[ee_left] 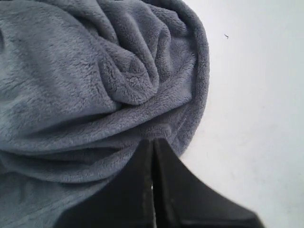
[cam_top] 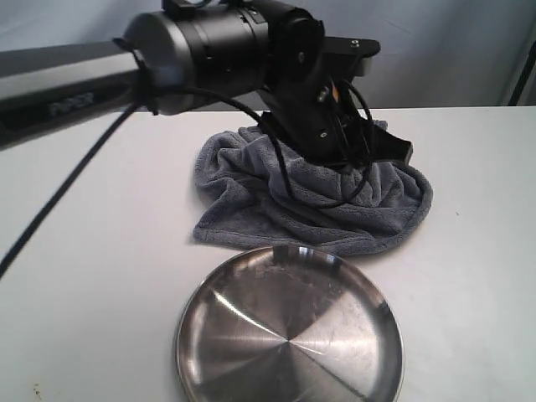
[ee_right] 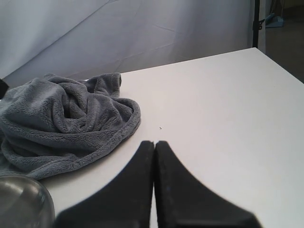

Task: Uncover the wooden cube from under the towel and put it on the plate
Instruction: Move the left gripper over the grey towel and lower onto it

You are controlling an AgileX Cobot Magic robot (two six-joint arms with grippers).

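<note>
The blue-grey towel [cam_top: 251, 201] lies bunched on the white table, just behind the steel plate [cam_top: 251, 352]. No wooden cube shows in any view; a mound in the towel may cover it. My left gripper [cam_top: 400, 152] reaches across over the towel's right part. In the left wrist view its jaws are shut, with the left gripper [ee_left: 154, 141] tips resting against a fold near the towel [ee_left: 85, 85] edge; no cloth shows between them. My right gripper [ee_right: 154, 143] is shut with nothing in it, over bare table to the right of the towel [ee_right: 61, 123]. The plate [ee_right: 21, 202] rim shows beside it.
The left arm's black wrist and cables [cam_top: 276, 59] hang over the back of the towel and hide part of it. A grey backdrop [ee_right: 142, 33] stands behind the table. The table's far right edge [ee_right: 280, 64] shows in the right wrist view.
</note>
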